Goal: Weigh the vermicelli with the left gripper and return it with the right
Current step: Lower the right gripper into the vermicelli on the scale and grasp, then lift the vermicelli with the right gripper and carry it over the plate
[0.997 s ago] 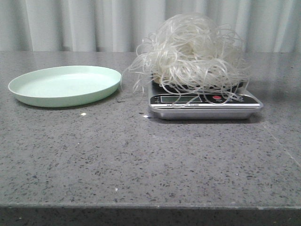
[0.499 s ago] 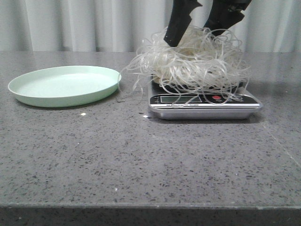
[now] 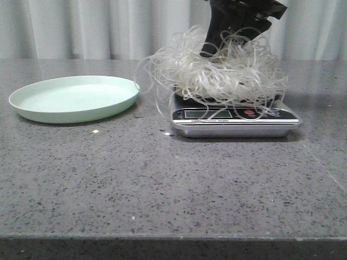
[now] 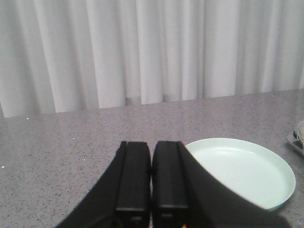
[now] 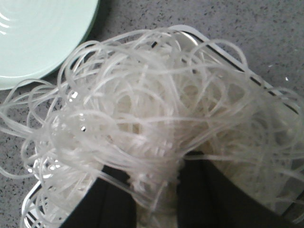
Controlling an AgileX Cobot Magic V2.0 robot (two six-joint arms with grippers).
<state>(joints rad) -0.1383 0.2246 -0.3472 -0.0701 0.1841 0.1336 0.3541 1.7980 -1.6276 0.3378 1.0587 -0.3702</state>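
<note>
White vermicelli [image 3: 219,73] lies on the scale [image 3: 236,119]; right gripper [image 5: 154,199] jaws grasp it; left gripper [image 4: 151,185] jaws are clenched, empty.

A pale green round plate [image 3: 73,98] lies on the left part of a grey speckled stone table [image 3: 162,184], well apart from a digital kitchen scale [image 3: 235,119] with a steel rim, a small display window and a red button on its front panel. Pleated white curtains [image 3: 97,27] hang behind the table. A tiny pale crumb [image 3: 96,131] lies in front of the plate.
</note>
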